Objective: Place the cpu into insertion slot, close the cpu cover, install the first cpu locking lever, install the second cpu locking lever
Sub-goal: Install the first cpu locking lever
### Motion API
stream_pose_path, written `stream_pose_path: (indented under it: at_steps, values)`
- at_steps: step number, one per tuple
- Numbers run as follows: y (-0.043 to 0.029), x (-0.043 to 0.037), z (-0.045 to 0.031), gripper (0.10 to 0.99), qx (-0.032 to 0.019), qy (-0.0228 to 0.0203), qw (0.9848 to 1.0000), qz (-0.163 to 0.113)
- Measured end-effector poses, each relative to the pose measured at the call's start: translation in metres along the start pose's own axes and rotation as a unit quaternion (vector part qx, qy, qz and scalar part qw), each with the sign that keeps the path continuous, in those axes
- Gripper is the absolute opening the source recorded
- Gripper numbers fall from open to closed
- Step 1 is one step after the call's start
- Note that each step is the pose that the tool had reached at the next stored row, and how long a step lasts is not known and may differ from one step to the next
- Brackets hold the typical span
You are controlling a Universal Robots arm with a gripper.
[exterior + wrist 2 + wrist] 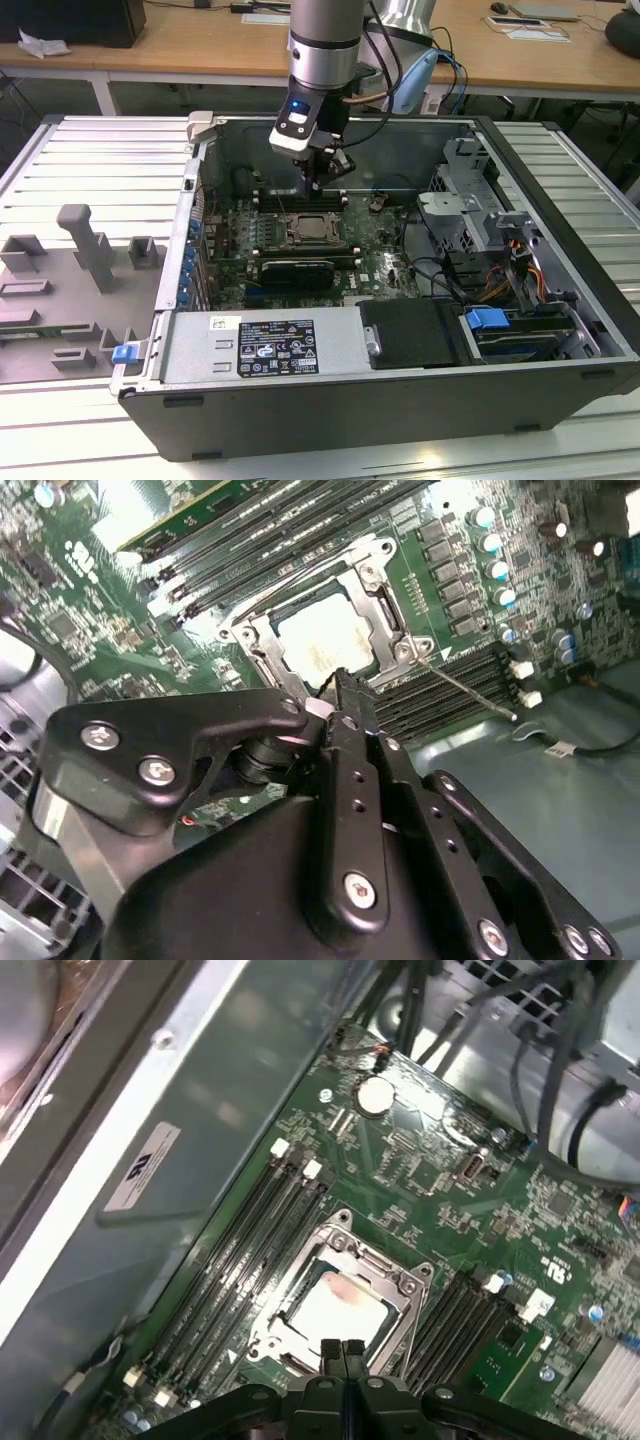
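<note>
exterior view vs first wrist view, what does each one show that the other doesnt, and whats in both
Exterior view's own: the arm, the whole computer case, the labelled power supply and grey fixtures at the exterior view's left. First wrist view's own: a white label on the case wall. Shared: the gripper, shut, near the cpu, which lies in its socket with the cpu cover framing it, and the memory slots.

**The cpu (313,230) flat under its lowered cpu cover (385,1265)**

A pale silver-tan square, the cpu lies level in its socket, just left of centre in the exterior view. The cpu cover (a silvery metal frame, open in the middle) lies flat around its face.
</note>
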State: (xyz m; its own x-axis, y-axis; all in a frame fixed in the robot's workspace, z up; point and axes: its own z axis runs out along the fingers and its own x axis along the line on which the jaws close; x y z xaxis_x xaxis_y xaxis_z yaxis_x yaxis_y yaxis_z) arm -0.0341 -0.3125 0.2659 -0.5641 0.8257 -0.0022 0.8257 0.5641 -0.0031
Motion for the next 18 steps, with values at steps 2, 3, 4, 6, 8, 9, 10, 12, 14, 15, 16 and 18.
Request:
stream_pose_path:
  at_steps: [2, 3, 4, 6, 8, 9, 10, 12, 14, 15, 16, 18]
  values:
    - [0.0000, 0.0000, 0.0001, 0.106, -0.0001, -0.0001, 0.9997, -0.026]
    - [0.0000, 0.0000, 0.0002, 0.106, -0.0006, -0.0005, 0.9985, -0.055]
    - [0.0000, 0.0000, 0.0003, 0.106, -0.0010, -0.0008, 0.9978, -0.067]
    - [0.0000, 0.0000, 0.0004, 0.106, -0.0015, -0.0010, 0.9955, -0.095]
    - [0.0000, 0.0000, 0.0005, 0.106, -0.0018, -0.0009, 0.9933, -0.115]
    - [0.0000, 0.0000, 0.0006, 0.106, -0.0020, -0.0007, 0.9913, -0.131]
    - [0.0000, 0.0000, 0.0006, 0.106, -0.0021, -0.0007, 0.9895, -0.144]
    - [-0.0001, 0.0000, 0.0007, 0.106, -0.0021, -0.0007, 0.9854, -0.170]
    - [0.0000, 0.0000, 0.0009, 0.106, -0.0022, -0.0007, 0.9805, -0.197]
    - [0.0000, 0.0000, 0.0010, 0.106, -0.0022, -0.0008, 0.9783, -0.207]
    - [0.0000, 0.0000, 0.0011, 0.106, -0.0022, -0.0008, 0.9749, -0.222]
    - [0.0000, 0.0000, 0.0012, 0.106, -0.0023, -0.0008, 0.9703, -0.242]
